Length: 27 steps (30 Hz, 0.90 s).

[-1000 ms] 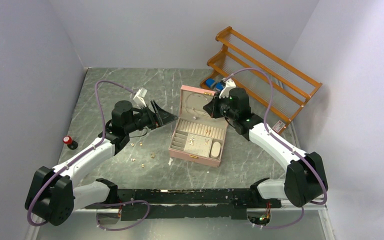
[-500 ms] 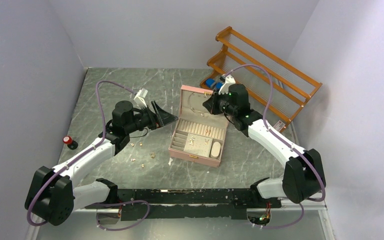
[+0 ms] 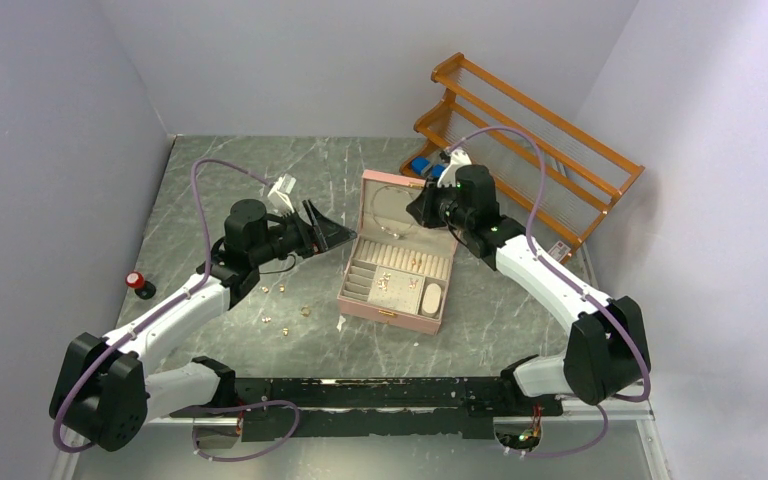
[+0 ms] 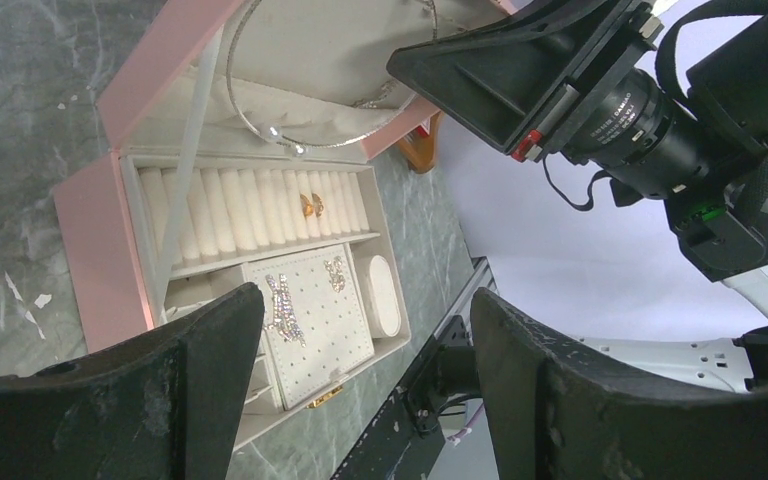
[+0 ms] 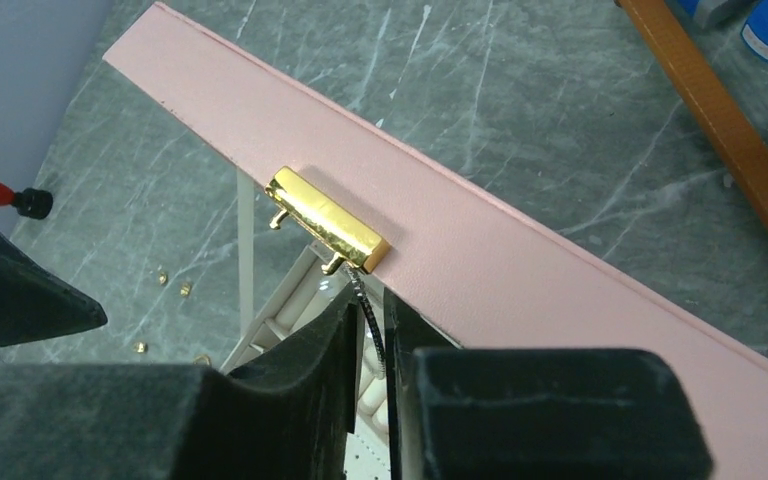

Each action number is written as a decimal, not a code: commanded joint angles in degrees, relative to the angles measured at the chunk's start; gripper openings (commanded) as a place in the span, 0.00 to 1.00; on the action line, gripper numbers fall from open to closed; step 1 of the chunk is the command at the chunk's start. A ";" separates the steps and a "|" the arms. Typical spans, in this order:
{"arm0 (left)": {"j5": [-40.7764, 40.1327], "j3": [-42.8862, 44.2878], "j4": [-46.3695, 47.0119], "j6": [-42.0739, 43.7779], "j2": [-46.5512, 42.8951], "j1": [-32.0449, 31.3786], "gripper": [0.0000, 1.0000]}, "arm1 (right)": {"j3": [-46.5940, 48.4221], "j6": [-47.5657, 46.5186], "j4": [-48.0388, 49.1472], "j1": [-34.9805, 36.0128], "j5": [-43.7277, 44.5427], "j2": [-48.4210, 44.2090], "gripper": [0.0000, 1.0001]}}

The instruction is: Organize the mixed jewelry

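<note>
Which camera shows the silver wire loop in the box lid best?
The left wrist view: the silver wire loop curves against the open lid's pale lining. The top external view shows only a faint arc; the right wrist view shows just a thin strand between the right hand's fingers.

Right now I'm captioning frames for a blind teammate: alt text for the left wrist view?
An open pink jewelry box sits on a grey marble table, framed by the wide-open left gripper. A silvery wire loop lies against its lid, a gold piece in the ring rolls; the right gripper is at the lid's edge.
</note>
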 commanded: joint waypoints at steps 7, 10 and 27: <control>-0.90 2.05 -0.21 1.26 -1.01 -0.49 0.80 | 0.91 3.73 0.38 -0.71 4.73 -0.23 0.12; -1.00 2.25 -0.43 1.34 -1.10 -0.62 0.80 | 0.62 5.59 0.72 -0.73 6.61 -0.59 0.12; -1.29 1.90 -0.61 1.45 -1.28 -0.72 0.80 | 0.74 4.73 -1.45 -0.70 8.01 -1.69 0.28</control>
